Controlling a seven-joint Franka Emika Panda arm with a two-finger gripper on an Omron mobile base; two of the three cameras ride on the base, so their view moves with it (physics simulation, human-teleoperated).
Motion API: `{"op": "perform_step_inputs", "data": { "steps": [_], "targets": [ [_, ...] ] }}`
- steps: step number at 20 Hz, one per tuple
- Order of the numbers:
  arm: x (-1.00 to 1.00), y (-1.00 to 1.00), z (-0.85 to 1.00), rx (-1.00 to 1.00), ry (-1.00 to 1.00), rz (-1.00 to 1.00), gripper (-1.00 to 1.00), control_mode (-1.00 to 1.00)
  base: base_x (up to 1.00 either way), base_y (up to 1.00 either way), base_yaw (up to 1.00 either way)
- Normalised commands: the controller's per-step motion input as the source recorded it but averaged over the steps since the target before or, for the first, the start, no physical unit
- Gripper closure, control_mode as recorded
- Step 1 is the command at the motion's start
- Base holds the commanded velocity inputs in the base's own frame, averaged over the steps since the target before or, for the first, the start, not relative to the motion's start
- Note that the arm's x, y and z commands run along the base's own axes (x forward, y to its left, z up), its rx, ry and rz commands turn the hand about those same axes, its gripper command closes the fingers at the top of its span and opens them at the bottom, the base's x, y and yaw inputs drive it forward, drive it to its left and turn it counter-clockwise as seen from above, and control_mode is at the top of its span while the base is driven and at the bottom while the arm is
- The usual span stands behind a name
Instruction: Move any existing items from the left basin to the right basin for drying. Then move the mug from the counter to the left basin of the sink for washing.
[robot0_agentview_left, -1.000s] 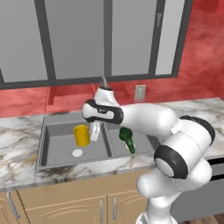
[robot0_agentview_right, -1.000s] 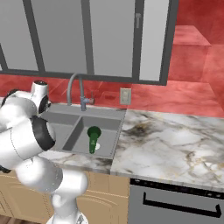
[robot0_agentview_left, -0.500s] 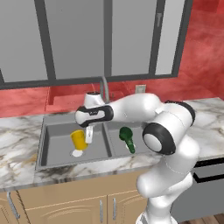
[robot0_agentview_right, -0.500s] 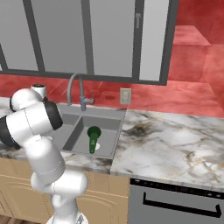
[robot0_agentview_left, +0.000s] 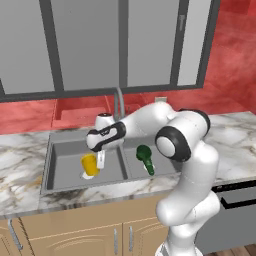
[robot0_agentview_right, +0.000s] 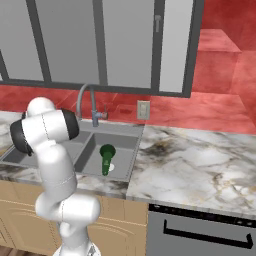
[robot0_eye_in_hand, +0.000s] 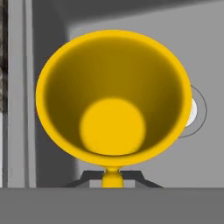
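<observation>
The yellow mug (robot0_agentview_left: 89, 165) hangs slightly tilted, low inside the left basin (robot0_agentview_left: 65, 167) of the sink, just above its pale drain disc (robot0_eye_in_hand: 193, 111). My gripper (robot0_agentview_left: 100, 160) is shut on the mug at its right side. In the hand view I look straight down into the mug (robot0_eye_in_hand: 113, 98), with the gripper (robot0_eye_in_hand: 113, 176) clamped on its handle. Whether the mug touches the basin floor I cannot tell. A dark green bottle (robot0_agentview_left: 145, 158) lies in the right basin (robot0_agentview_left: 162, 162), also seen in the right base view as the bottle (robot0_agentview_right: 106, 157).
The curved grey faucet (robot0_agentview_left: 119, 103) stands at the sink's back edge, just behind my forearm. Marble counter (robot0_agentview_right: 195, 165) stretches to the right of the sink. A wall outlet (robot0_agentview_right: 143, 110) sits on the red backsplash. Grey cabinets hang above.
My gripper has carried the mug downward and slightly left, deeper into the left basin. The green bottle has stayed where it was.
</observation>
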Motion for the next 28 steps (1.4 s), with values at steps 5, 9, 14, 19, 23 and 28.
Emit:
{"op": "perform_step_inputs", "data": {
  "steps": [5,9,14,19,23,28],
  "targets": [
    [0.25,0.11,-0.46,-0.03,0.0,0.0,1.0,-1.0,0.0,0.0,0.0],
    [0.28,0.1,-0.37,-0.03,0.0,0.0,1.0,-1.0,0.0,0.0,0.0],
    [0.37,0.07,-0.33,-0.01,0.0,0.01,1.0,-1.0,0.0,0.0,0.0],
    [0.39,0.05,-0.35,-0.02,-0.04,0.02,1.0,-1.0,0.0,0.0,0.0],
    [0.31,0.06,-0.34,-0.01,-0.02,0.05,1.0,-1.0,0.0,0.0,0.0],
    [0.27,0.05,-0.35,-0.01,-0.02,0.05,1.0,-1.0,0.0,0.0,0.0]
  ]
}}
